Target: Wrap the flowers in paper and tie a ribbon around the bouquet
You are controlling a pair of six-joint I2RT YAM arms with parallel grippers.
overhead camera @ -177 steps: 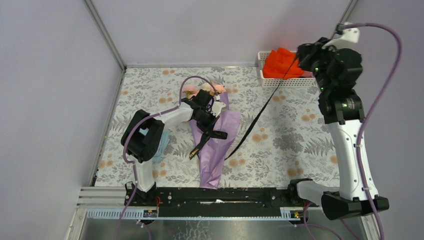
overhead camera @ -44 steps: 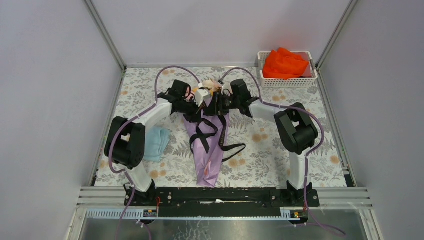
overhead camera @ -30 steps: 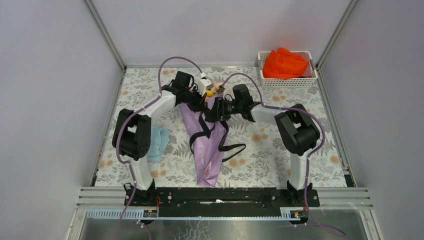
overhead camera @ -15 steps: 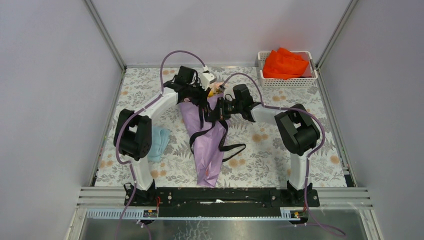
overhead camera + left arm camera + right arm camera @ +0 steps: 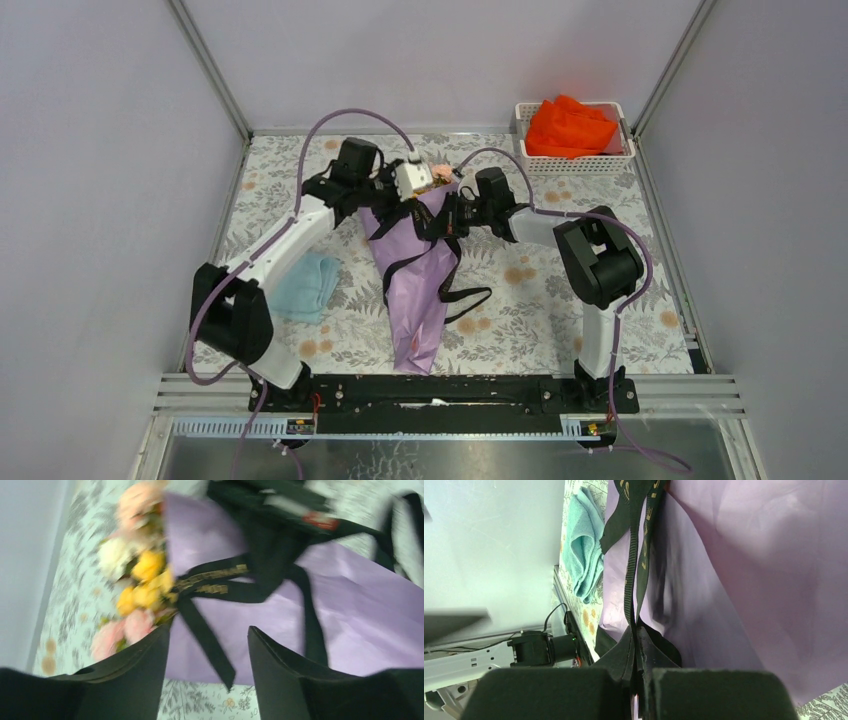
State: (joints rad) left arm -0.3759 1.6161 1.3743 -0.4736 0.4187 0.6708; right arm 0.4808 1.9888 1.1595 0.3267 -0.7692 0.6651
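Floral-patterned table (image 5: 650, 300) with bouquet (image 5: 420, 290), folded blue cloth (image 5: 305, 285), white basket (image 5: 572, 165)

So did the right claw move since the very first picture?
Yes. The right gripper left the white basket, going left and nearer, to the bouquet, now shut on the ribbon.

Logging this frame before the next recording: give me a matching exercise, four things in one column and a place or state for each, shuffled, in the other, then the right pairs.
Things:
1. left gripper
2. right gripper
3. orange cloth
4. light blue cloth

Places or states:
A. in the white basket at the far right corner
B. shut on the black ribbon
C. lying on the table, on the left arm's side of the bouquet
D. open, nothing between its fingers

Pairs: 1-D, 2-B, 3-A, 4-C
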